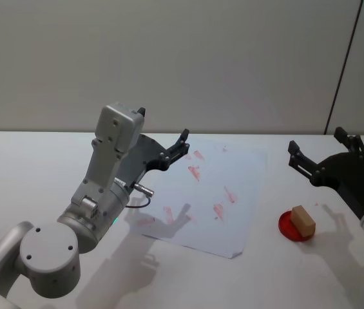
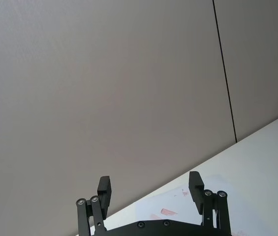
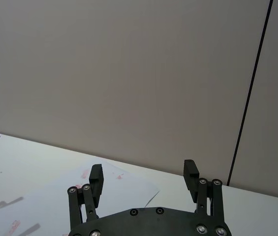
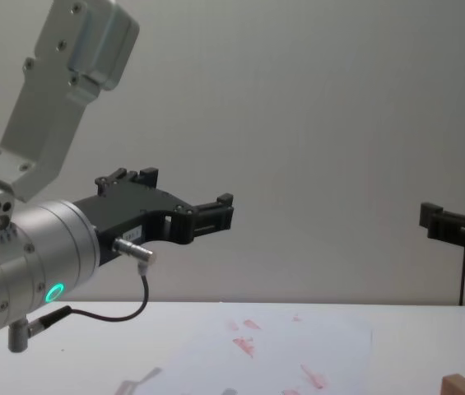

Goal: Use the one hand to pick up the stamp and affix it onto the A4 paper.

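1. Right gripper [image 1: 316, 139]: jaws spread wide, nothing between them. It hangs in the air above the table [image 1: 33, 161], beyond the stamp and well clear of it.
2. Stamp [image 1: 303, 220]: small wooden block lying on a round red pad [image 1: 286, 226], on the table to the right of the A4 paper [image 1: 233, 174] and apart from it.
3. Handling, as a judgement: light, rigid, not fragile. The bare wood should give the pads fair grip. Take it across the two long side faces, near the top, keeping the inked underside level and untouched.
4. A4 paper: flat, several red marks on it, and bare patches free for a print.
5. Left gripper [image 2: 149, 181]: idle above the paper's left side, jaws apart, empty.
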`<act>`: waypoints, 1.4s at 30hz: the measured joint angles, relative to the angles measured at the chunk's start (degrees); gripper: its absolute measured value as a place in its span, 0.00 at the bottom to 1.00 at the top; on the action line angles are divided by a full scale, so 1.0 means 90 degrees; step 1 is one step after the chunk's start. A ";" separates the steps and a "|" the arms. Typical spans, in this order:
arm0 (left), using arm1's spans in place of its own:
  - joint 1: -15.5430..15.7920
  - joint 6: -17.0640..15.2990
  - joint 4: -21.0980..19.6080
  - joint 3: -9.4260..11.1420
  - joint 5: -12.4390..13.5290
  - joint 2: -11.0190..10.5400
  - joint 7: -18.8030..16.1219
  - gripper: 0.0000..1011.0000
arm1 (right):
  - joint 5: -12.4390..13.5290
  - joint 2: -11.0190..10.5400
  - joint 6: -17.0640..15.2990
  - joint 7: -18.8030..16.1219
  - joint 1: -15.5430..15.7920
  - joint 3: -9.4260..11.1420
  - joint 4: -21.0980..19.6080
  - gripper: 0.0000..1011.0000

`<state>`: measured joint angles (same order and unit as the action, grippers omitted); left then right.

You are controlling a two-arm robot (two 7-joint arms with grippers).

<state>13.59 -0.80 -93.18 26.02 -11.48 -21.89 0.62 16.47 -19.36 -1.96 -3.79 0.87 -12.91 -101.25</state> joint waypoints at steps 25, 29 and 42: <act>0.0000 0.0000 0.0000 0.0000 0.0000 0.0000 0.0000 0.99 | -0.0001 0.0002 0.0002 -0.0004 -0.0003 -0.0004 0.0002 0.99; 0.0000 0.0000 0.0000 0.0000 0.0000 0.0000 0.0000 0.99 | -0.0001 0.0003 0.0002 -0.0004 -0.0003 -0.0003 0.0002 0.99; 0.0000 0.0000 0.0000 0.0001 0.0000 0.0000 0.0000 0.99 | -0.0001 0.0002 0.0001 -0.0004 -0.0003 -0.0003 0.0002 0.99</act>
<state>13.59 -0.80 -93.18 26.03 -11.48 -21.89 0.62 16.46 -19.34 -1.95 -3.83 0.84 -12.94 -101.23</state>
